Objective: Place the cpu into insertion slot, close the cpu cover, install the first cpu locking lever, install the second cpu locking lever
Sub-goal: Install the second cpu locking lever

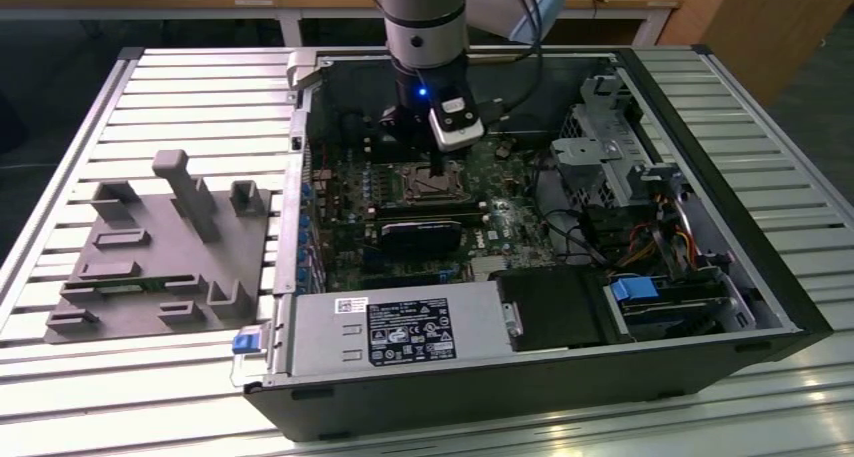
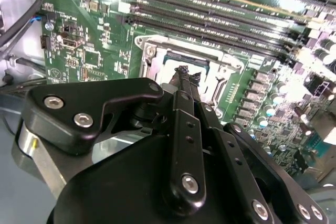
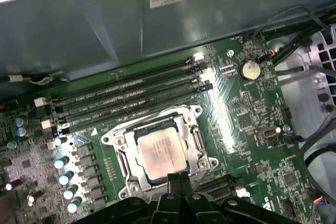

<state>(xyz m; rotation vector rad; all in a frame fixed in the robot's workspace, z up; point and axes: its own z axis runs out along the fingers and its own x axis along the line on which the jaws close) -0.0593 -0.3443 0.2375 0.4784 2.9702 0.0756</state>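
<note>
Gripper (image 2: 182, 72) fingers are pressed together into a single narrow black tip, with nothing pinched between them; in the second wrist view that tip hangs over the near rim of the insertion slot (image 2: 157, 61), and whether it touches the metal I cannot tell. From the exterior view the gripper (image 1: 438, 170) reaches down from the grey arm into the open computer case (image 1: 787, 307), which lies on its side on a slatted metal table (image 1: 174, 87), and ends above the socket (image 1: 430, 184) in the middle of the motherboard (image 1: 514, 222).

In the first wrist view the cpu (image 3: 164, 152) lies flat inside the insertion slot (image 3: 195, 111). It is a small square chip with a pale silver-grey metal top, dull and faintly mottled, with faint print I leave unread. Its edges run parallel to the socket's sides. Around it sits the cpu cover (image 3: 124, 157), a thin silvery frame with a cut-out centre through which the chip's top shows; the frame appears to lie down over the chip's border. Whether the locking levers are latched I cannot tell. The gripper's black fingers (image 3: 177, 183) meet just beside the socket's edge nearest the camera.

Four long dark memory slots (image 3: 126, 95) run along the far side of the socket. On the table, toward the exterior view's left, stands a grey fixture block (image 1: 160, 252), well apart from the case.
</note>
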